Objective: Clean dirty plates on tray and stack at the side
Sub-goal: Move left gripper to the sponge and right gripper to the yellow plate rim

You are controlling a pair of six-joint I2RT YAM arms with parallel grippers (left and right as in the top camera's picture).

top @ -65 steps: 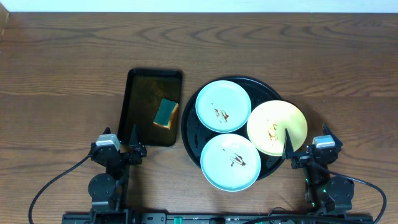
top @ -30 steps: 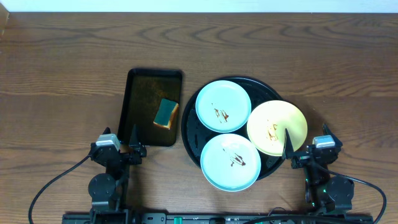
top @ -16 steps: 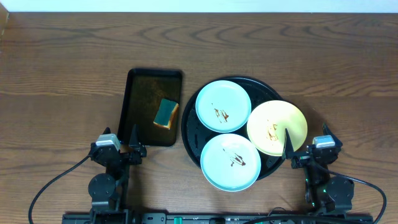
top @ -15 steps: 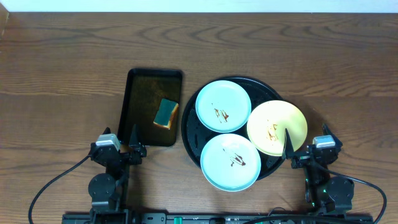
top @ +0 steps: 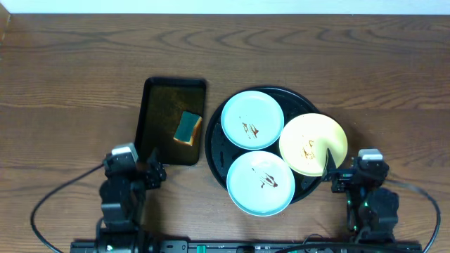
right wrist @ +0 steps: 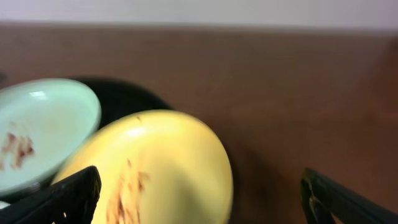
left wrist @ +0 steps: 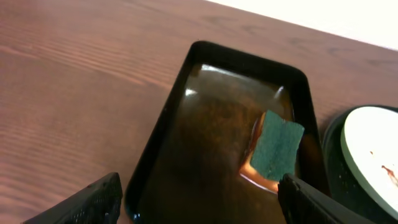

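Observation:
The round black tray [top: 216,151] holds three dirty plates with brown smears. A mint plate [top: 252,119] lies at the back, a second mint plate [top: 261,183] at the front, and a yellow plate [top: 313,144] on the right rim. My left gripper [top: 148,172] is open and empty at the near end of the rectangular tray; it also shows in the left wrist view [left wrist: 199,205]. My right gripper [top: 336,172] is open and empty just in front of the yellow plate [right wrist: 168,168], as the right wrist view [right wrist: 202,202] shows.
A smaller black rectangular tray [top: 151,119] lies left of the round tray with a green and yellow sponge [top: 188,128] in it. The sponge [left wrist: 275,149] rests in brownish liquid in that tray [left wrist: 155,143]. Bare wooden table lies beyond.
Both arms have shifted slightly from their earlier pose. The plates, trays and sponge have not moved.

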